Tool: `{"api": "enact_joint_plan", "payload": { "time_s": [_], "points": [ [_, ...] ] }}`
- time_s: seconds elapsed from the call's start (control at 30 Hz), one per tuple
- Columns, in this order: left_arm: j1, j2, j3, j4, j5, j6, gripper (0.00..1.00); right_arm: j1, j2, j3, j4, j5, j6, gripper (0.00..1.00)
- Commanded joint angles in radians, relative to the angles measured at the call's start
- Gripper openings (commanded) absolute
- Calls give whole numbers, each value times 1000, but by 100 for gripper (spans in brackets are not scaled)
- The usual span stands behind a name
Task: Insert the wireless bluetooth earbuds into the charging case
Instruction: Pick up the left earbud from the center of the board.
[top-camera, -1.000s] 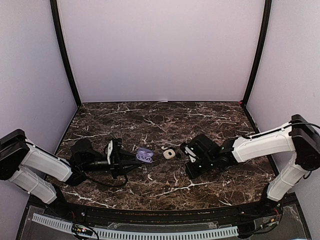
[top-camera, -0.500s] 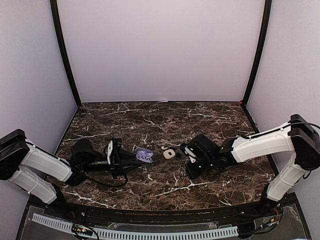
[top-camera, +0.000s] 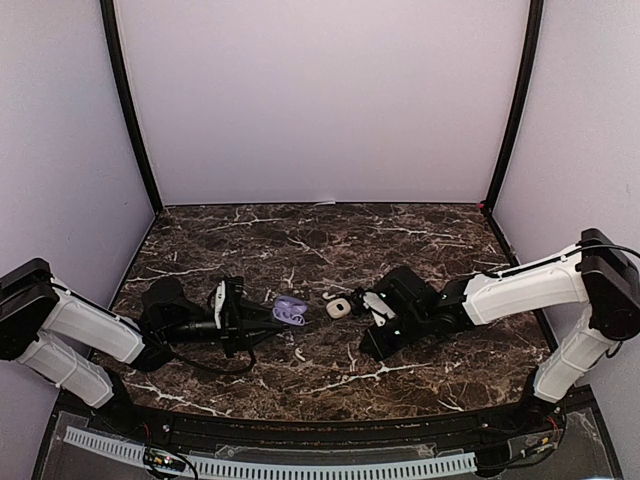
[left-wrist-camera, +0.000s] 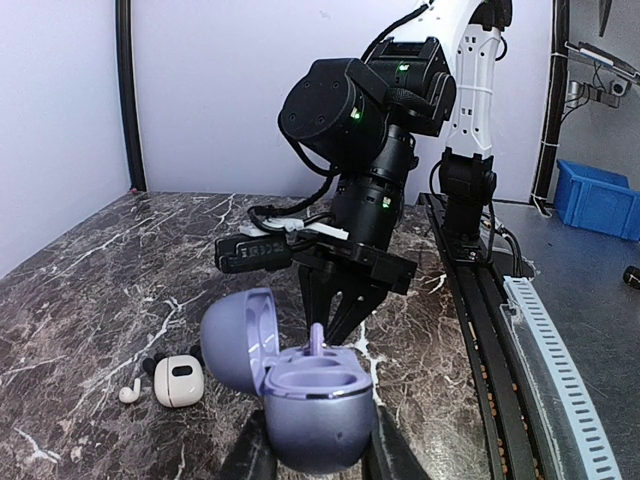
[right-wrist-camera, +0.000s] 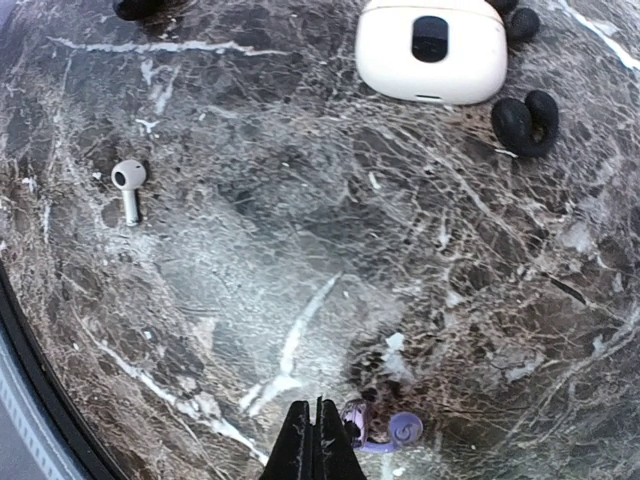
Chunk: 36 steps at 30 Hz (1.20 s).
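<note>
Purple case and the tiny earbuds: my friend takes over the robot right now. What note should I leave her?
Left gripper: shut on the open purple case, lid tipped back.
Right gripper: shut, a purple earbud on the table beside it, tips just beyond the case.
On the table: a white case, with a white earbud and a dark earbud lying loose.
Done: case open and held.
Left: no earbud shows in the purple case yet. Pick up and seat the purple one, then see to the loose ones.
</note>
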<state>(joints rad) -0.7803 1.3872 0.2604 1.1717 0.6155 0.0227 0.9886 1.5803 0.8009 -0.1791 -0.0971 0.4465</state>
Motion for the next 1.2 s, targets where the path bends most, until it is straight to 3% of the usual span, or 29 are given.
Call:
{"api": "enact_joint_plan", "payload": {
  "time_s": [0.0,0.13,0.27,0.77,1.17],
  "points": [
    [7,-16,12,9,3,11,2,1,-28,-11,50,-28,7,0],
    [7,-17,12,8,5,11,2,-14,-68,-25,32,14,25,1],
    [7,-17,13,6,5,11,2,-48,-104,-54,32,24,50,12],
    [7,2,20,11,16,4,2,-125,-108,-74,24,-68,43,18],
    [7,13,28,5,21,7,2,-133,-46,-27,-74,14,18,21]
  ]
}}
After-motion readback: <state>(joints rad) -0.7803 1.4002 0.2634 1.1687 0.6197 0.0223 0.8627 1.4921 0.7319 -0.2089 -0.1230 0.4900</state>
